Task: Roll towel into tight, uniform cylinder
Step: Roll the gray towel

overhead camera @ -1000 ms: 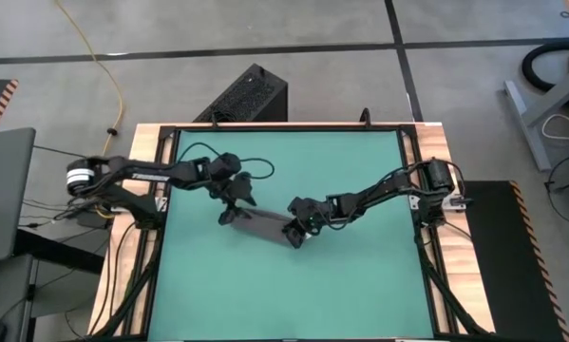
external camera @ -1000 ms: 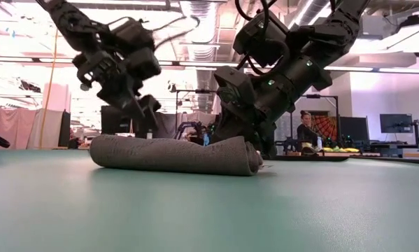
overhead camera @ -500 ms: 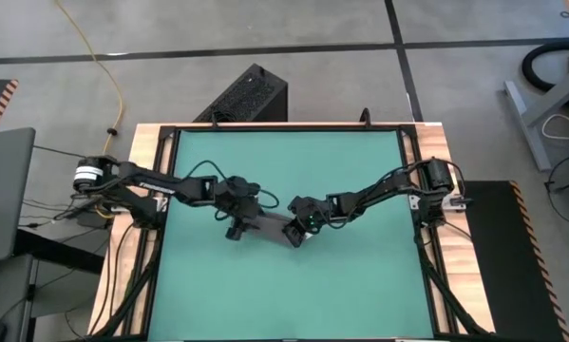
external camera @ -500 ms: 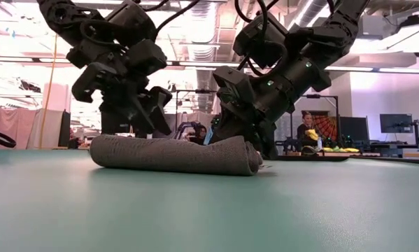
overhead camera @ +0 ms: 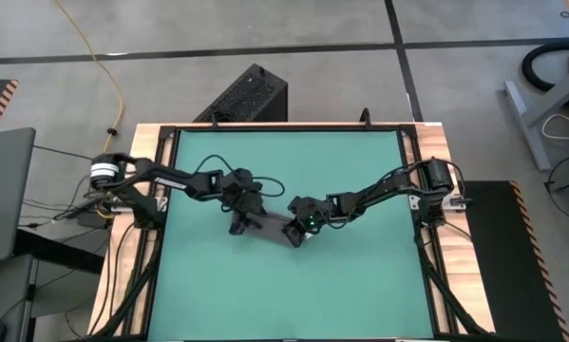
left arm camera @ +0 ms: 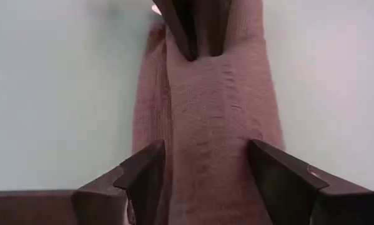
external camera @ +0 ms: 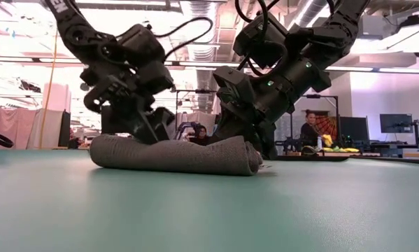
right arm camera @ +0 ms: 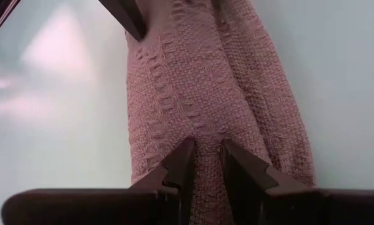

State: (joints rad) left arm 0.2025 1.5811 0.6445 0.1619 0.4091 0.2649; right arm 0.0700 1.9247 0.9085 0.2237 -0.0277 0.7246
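Observation:
The dark grey towel (overhead camera: 270,227) lies rolled into a short cylinder on the green table (overhead camera: 341,294), near its middle; it also shows in the low view (external camera: 174,155). My left gripper (overhead camera: 240,221) is open, with one finger on either side of the roll's left end (left arm camera: 205,156). My right gripper (overhead camera: 299,229) is shut on the towel at the roll's right end (right arm camera: 205,125). My left gripper (external camera: 145,131) and my right gripper (external camera: 243,143) come down onto the roll from above. My left gripper's fingers (left arm camera: 144,170) stand across the roll's left end from above, one on each long side; whether they touch the cloth I cannot tell. My right gripper pinches a ridge of cloth on the roll's top (right arm camera: 206,145) between its two fingers, near the right end. It comes slanting down from the table's right. The roll lies on the table.
A black box (overhead camera: 247,96) stands on the floor beyond the table's far edge, and a laptop (overhead camera: 4,195) sits left of the table. The black frame (overhead camera: 142,275) borders the green mat. A person (external camera: 309,131) sits in the room behind.
My left gripper has gone down and toward the table's near right, from beside the roll's left end to astride it, turning as it went. The towel roll and my right gripper have stayed in place.

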